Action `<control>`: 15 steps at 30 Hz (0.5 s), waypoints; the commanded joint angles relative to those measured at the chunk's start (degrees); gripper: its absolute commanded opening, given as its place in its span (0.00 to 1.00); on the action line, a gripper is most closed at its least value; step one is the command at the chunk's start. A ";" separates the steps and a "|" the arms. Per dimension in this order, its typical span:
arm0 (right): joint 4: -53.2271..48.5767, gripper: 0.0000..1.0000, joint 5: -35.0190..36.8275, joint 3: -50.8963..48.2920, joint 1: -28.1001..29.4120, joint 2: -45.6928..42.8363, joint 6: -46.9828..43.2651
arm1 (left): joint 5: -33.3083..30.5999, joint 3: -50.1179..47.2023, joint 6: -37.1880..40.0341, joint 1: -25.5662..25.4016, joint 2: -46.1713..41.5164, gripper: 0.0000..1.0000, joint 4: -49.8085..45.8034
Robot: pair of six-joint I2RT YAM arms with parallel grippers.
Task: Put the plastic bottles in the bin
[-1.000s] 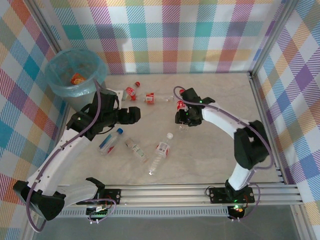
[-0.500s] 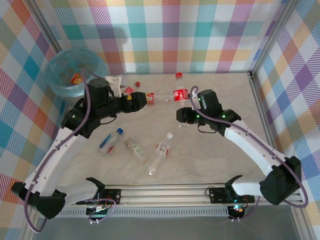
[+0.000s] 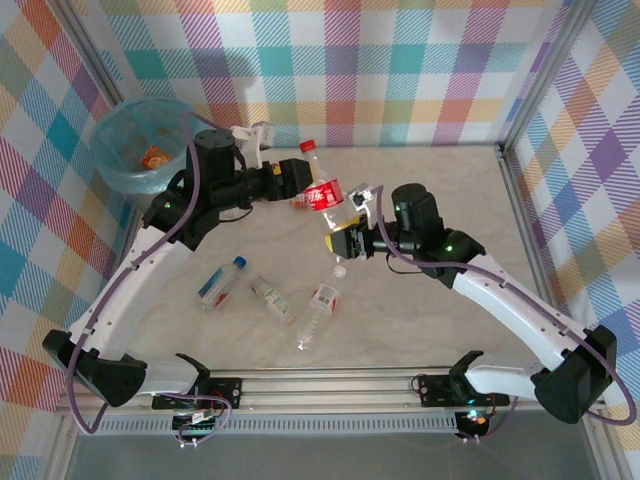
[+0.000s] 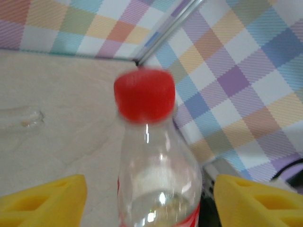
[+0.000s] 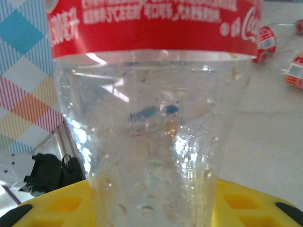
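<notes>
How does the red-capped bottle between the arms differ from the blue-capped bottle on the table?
Cap: the red-capped bottle has a red cap, the blue-capped bottle a blue one. Pose: the red-capped bottle is held at its base by the right pincer, off the table; the blue-capped bottle lies flat, untouched. Both are clear plastic and outside the bin.

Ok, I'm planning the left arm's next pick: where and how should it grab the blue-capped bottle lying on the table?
I'd take the blue-capped bottle around the middle of its labelled body, coming straight down from above and closing across its width. It lies flat on the table, with bare surface along both long sides.
</notes>
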 commanded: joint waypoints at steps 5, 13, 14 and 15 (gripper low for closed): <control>2.17 0.47 -2.08 -0.48 2.39 -1.06 -5.16 | -2.41 2.71 -0.01 -0.63 0.90 0.59 1.78; 0.44 0.48 -1.00 0.46 3.37 0.00 -6.92 | -3.76 2.53 -0.15 -0.63 0.43 0.40 0.89; 0.53 0.48 -0.81 0.54 3.51 0.15 -6.78 | -4.11 2.53 -0.06 -0.63 0.23 0.37 0.81; 0.57 0.50 -0.70 0.62 3.56 0.28 -6.78 | -4.45 2.53 0.11 -0.63 0.00 0.34 0.73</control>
